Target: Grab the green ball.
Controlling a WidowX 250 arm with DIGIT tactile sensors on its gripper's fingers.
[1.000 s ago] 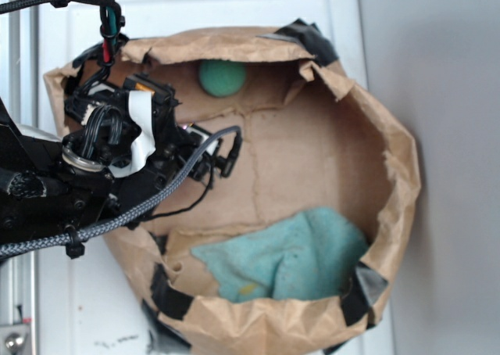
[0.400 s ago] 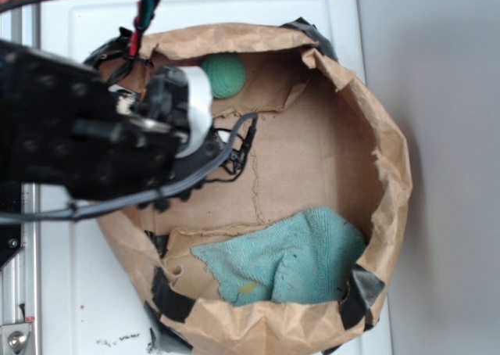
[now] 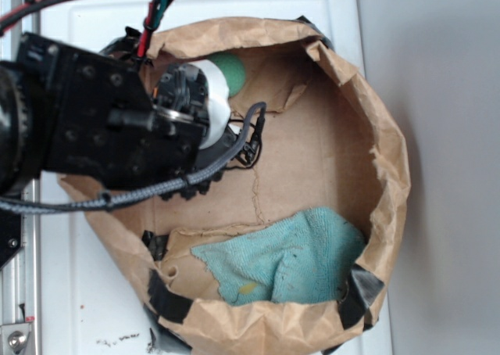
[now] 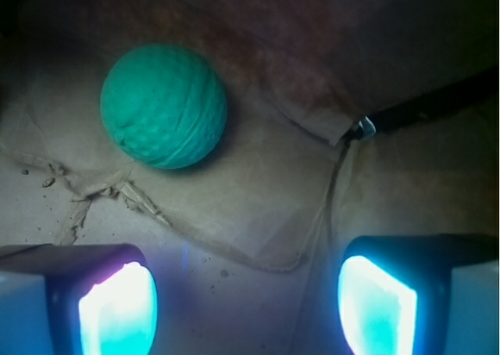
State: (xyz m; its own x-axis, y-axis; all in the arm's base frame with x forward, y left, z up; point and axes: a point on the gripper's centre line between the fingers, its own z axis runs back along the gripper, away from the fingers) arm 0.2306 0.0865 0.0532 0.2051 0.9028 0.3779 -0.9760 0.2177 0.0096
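The green ball (image 4: 163,106) lay on the brown paper floor of the bag (image 3: 312,152), close to the bag's far wall; in the exterior view only part of the green ball (image 3: 232,69) showed beyond the arm's white wrist housing (image 3: 209,105). In the wrist view the ball sat ahead of the gripper (image 4: 247,308) and toward its left finger, untouched. The two glowing fingertip pads (image 4: 117,312) stood well apart, with only creased, torn paper between them. A teal terry cloth (image 3: 285,257) lay crumpled against the bag's near wall, well apart from the ball. Black tape patches (image 3: 168,296) held the bag's rim at its near corners. The bag rested on a white surface (image 3: 86,292)
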